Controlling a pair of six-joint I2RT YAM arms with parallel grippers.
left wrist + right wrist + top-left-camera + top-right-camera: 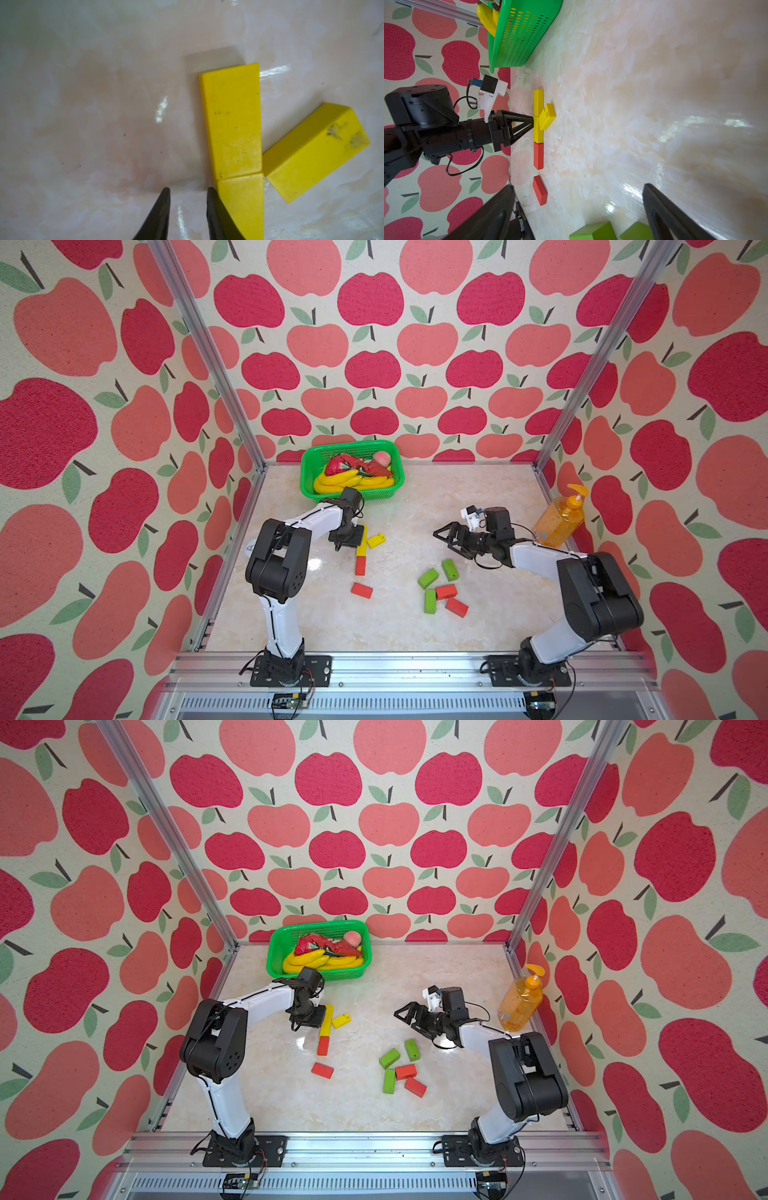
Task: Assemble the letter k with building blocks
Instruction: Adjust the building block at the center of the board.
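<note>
Two yellow building blocks (pixel 361 541) lie end to end in a line, with a red block (pixel 360 565) continuing it toward the front. A third yellow block (pixel 311 153) slants off the line's side, touching it. My left gripper (pixel 188 190) hangs just beside the line, open by a narrow gap with nothing between its fingers; one fingertip (pixel 211 193) is against the nearer yellow block (pixel 243 203). A loose red block (pixel 362 590) lies further forward. Three green blocks (pixel 428 578) and two red ones (pixel 446 591) are scattered mid-right. My right gripper (pixel 578 187) hovers wide open behind them, empty.
A green basket (pixel 351 448) with toy bananas and other fruit stands at the back, just behind the left arm. An orange soap bottle (pixel 559 522) stands at the right edge, beside the right arm. Metal frame posts and rails bound the marble-look tabletop (pixel 395 630).
</note>
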